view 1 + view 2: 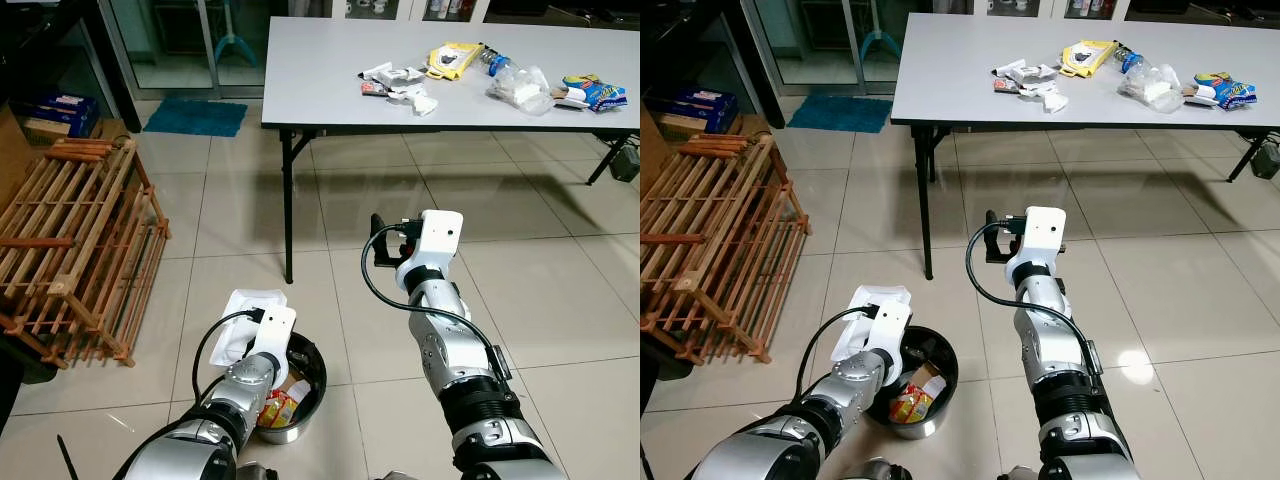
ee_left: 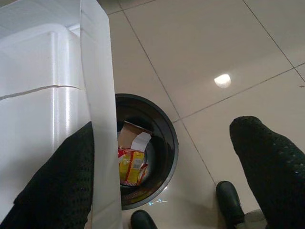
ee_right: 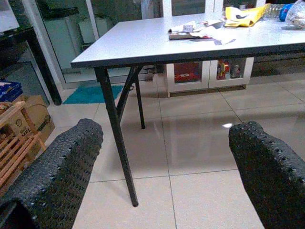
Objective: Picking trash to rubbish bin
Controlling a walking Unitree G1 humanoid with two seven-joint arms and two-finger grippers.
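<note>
White foam box (image 1: 247,315): held at the left gripper (image 2: 162,176), just above the far-left rim of the bin. In the left wrist view one black finger (image 2: 52,186) lies against the box wall while the other finger stands well apart from it, so the fingers are spread wide with the box resting on one side.

Black round bin (image 1: 312,375): stands on the tiled floor (image 1: 560,300) directly below and beside the left gripper. Contents: a yellow and red wrapper (image 2: 131,164), a piece of brown card (image 2: 128,136) and a small white scrap.

Right gripper (image 3: 167,157): raised in the air in front of the robot, facing the table leg (image 3: 116,129); fingers spread wide, nothing between them.

Grey folding table (image 1: 320,70): well apart from the bin, across the floor. On its top: crumpled white papers (image 1: 400,85), a yellow bag (image 1: 452,60), a clear plastic bottle and bag (image 1: 520,85), a blue and yellow snack packet (image 1: 592,92).

Wooden slatted rack (image 1: 75,240): on the floor at the robot's left.

Blue mat (image 1: 195,117): on the floor beyond the rack, by the glass door.
</note>
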